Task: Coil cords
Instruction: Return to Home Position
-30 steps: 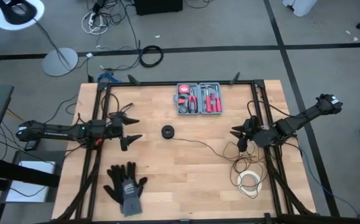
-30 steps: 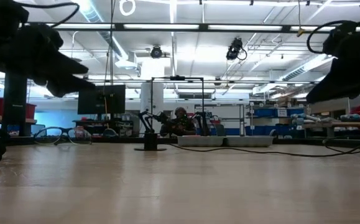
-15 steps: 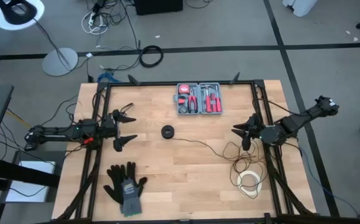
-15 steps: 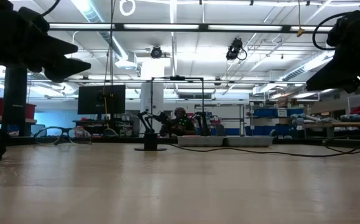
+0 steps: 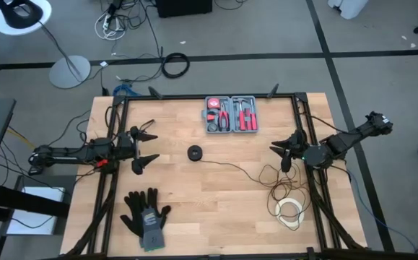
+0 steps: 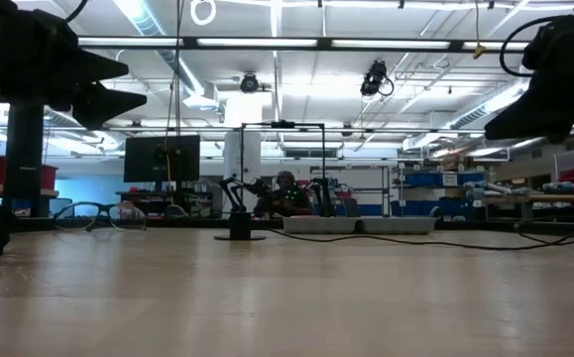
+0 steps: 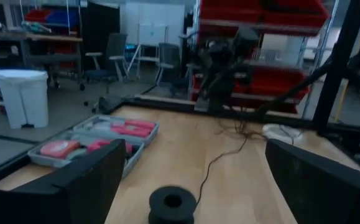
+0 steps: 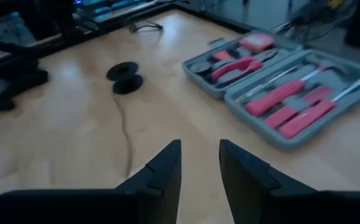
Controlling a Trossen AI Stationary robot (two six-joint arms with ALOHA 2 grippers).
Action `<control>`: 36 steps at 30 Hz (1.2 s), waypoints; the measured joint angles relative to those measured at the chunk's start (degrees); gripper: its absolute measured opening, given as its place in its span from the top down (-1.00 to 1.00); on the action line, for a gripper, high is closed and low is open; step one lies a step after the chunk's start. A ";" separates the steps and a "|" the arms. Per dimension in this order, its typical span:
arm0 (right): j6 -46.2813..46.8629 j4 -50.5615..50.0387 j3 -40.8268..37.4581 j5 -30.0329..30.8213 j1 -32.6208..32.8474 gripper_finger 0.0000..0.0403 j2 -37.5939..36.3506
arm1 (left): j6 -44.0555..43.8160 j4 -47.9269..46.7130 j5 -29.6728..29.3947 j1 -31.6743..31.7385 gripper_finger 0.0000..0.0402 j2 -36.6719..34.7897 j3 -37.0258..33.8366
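Overhead, not right wrist: cord tangle (image 5: pixel 272 186).

Place: robotics lab or workshop
Storage: red bin shelves (image 7: pixel 273 12), blue bins (image 6: pixel 425 181)
Ceiling: long strip lights (image 6: pixel 366 43)
Desk: wooden desk (image 5: pixel 216 206) with tool kit (image 5: pixel 231 114)

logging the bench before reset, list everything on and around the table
thin wire: one, black, loose from spool to a tangle at the right edge
spool: one, black, table centre
tool case: one, grey with red tools, open, far edge
gloves: one pair, black and grey, front-left
coiled cord: one, white, front-right
cable ring: one, black, floor beyond table
left gripper: open, left of spool
right gripper: open, beside the tangle
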 joint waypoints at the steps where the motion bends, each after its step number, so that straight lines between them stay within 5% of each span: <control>1: -0.74 -0.23 0.00 0.65 -0.02 0.46 -0.25 | 0.00 0.38 -0.04 0.00 -0.95 -0.04 0.00; 14: -16.68 4.77 -2.38 -1.91 -3.24 0.46 -11.27 | -0.02 0.51 -0.04 0.00 -0.95 0.02 -0.02; 20: -21.23 9.58 -6.94 -10.01 -8.98 0.46 -17.82 | -0.03 0.51 -0.04 0.00 -0.95 0.02 -0.02; 36: -26.08 13.02 -7.17 -35.31 -29.18 0.46 -17.66 | -0.04 0.55 -0.02 0.02 -0.95 0.02 -0.04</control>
